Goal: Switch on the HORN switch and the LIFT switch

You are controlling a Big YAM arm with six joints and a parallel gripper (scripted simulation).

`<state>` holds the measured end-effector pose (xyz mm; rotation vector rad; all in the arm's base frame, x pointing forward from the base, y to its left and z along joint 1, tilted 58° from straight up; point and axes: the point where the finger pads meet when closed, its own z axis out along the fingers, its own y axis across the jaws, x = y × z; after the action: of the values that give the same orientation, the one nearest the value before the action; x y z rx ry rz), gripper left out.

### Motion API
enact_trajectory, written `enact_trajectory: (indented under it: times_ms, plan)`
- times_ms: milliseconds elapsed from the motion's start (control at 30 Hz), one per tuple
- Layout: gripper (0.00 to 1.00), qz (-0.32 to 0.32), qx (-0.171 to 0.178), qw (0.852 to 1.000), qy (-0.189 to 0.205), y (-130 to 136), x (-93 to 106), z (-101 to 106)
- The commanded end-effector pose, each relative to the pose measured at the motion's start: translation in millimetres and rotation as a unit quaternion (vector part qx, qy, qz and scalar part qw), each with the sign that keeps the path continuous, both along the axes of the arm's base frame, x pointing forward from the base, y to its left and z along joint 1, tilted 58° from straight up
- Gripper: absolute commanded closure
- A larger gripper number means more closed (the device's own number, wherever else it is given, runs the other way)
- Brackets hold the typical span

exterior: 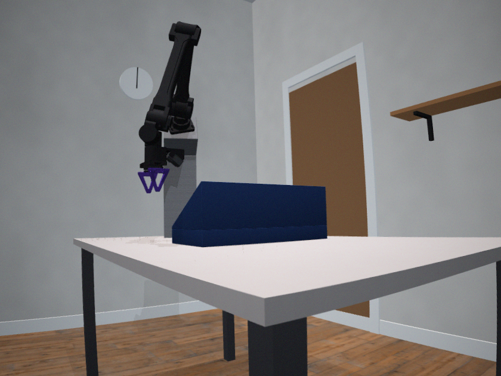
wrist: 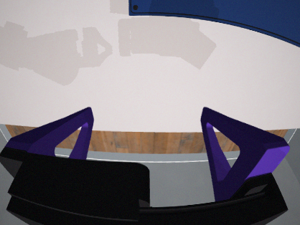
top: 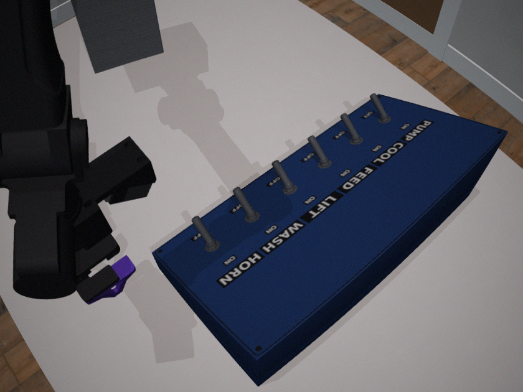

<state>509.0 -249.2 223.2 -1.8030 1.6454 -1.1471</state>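
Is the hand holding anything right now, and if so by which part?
Nothing is held. The hand is wide open, with only table, floor and wall showing between its purple fingers, off the HORN end of the console.

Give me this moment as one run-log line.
pincer: open, empty, above table beside console's HORN end | HORN switch: off | LIFT switch: off | other four: off | contact: none

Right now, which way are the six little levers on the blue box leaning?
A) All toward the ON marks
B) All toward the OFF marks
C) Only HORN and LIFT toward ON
B: in the top view every lever, from HORN to PUMP, leans toward its OFF mark on the console.
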Motion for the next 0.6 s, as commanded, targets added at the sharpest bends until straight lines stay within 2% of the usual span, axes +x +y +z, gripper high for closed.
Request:
enact_trajectory:
  times_ms: [0, 533, 567]
  plan:
    - [0.00, -0.001, -0.002, 1.000, -0.003, -0.4, -0.5, 3.9]
    - [0.00, -0.001, -0.002, 1.000, -0.003, -0.4, -0.5, 3.9]
    - [0.00, 0.000, -0.004, 1.000, -0.008, -0.9, 0.1, 9.5]
